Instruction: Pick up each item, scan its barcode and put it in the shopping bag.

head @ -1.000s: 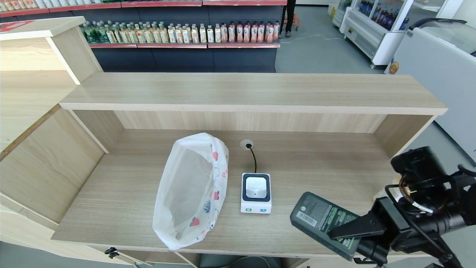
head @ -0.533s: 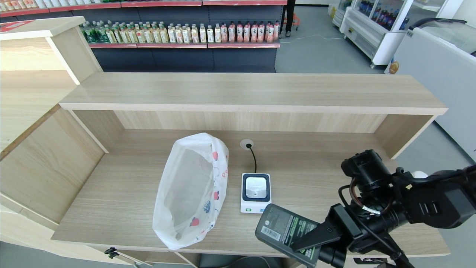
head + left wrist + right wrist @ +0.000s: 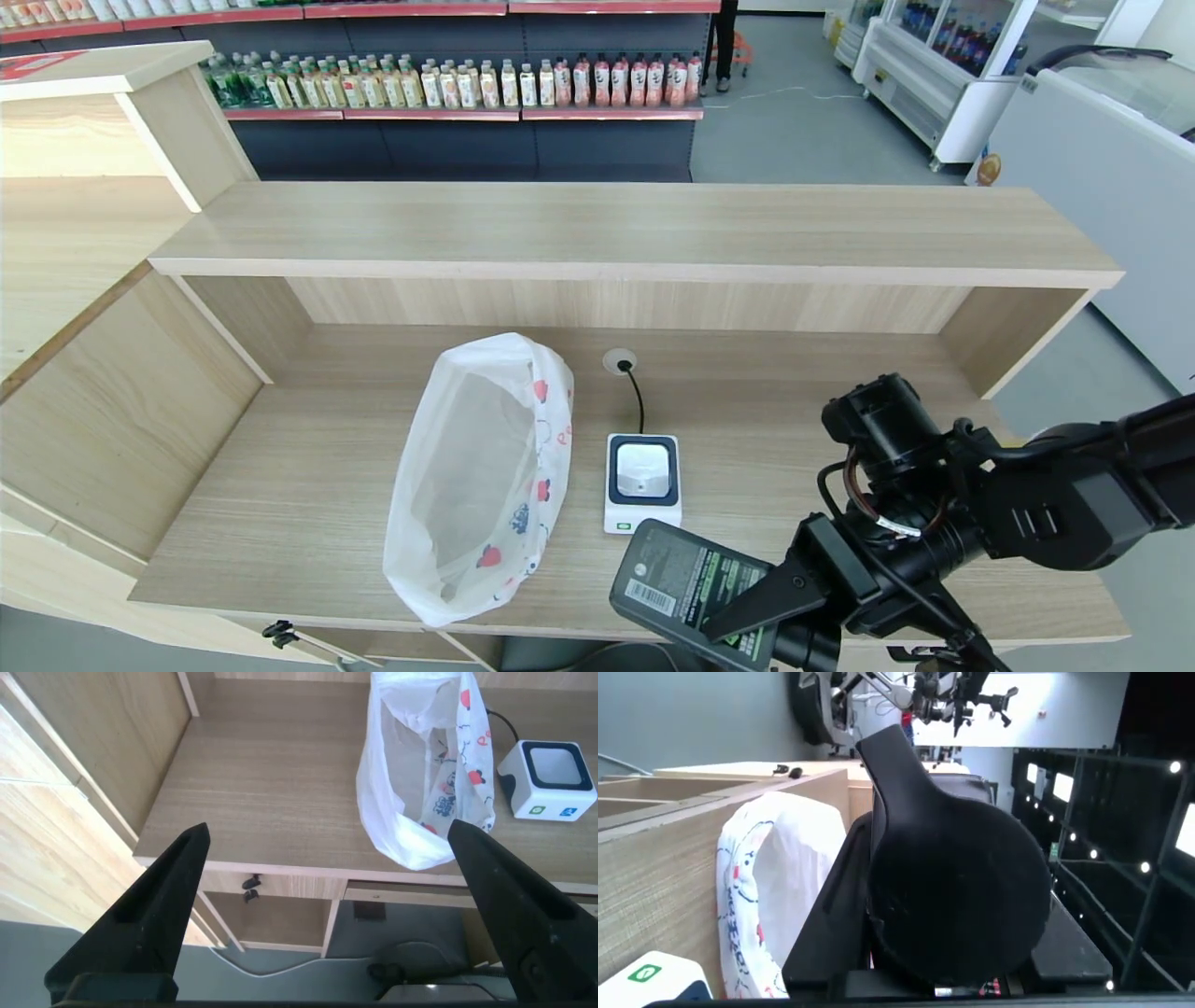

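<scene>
The dark green pack point(image 3: 667, 579) is clamped between the fingers of the right gripper point(image 3: 738, 618), one black finger lying across its upper face. It hangs tilted over the front edge of the counter point(image 3: 308, 485), with its printed face turned up towards the head camera and a white barcode label point(image 3: 651, 597) near the corner farthest from the gripper. Seen from the head, the pack's far corner comes just in front of the scanner point(image 3: 642, 481); whether it sits level with the scanner or above it I cannot tell. The scanner is a small white box with a dark-framed window on top, standing near the middle of the counter, and a black cable point(image 3: 636, 392) runs from its back to a round hole in the counter. Just beside the scanner, towards the robot's left, the white shopping bag point(image 3: 481, 481) with small red and blue prints stands on the counter, its mouth open and facing up. The left gripper point(image 3: 329, 835) is held above counter height in front of the counter, away from the bag, with its fingers point(image 3: 140, 924) spread wide apart and nothing between them. A raised wooden ledge point(image 3: 635, 229) runs along the back of the counter, and beyond it stand a shelf of bottles point(image 3: 467, 84) and chest freezers point(image 3: 934, 65).
</scene>
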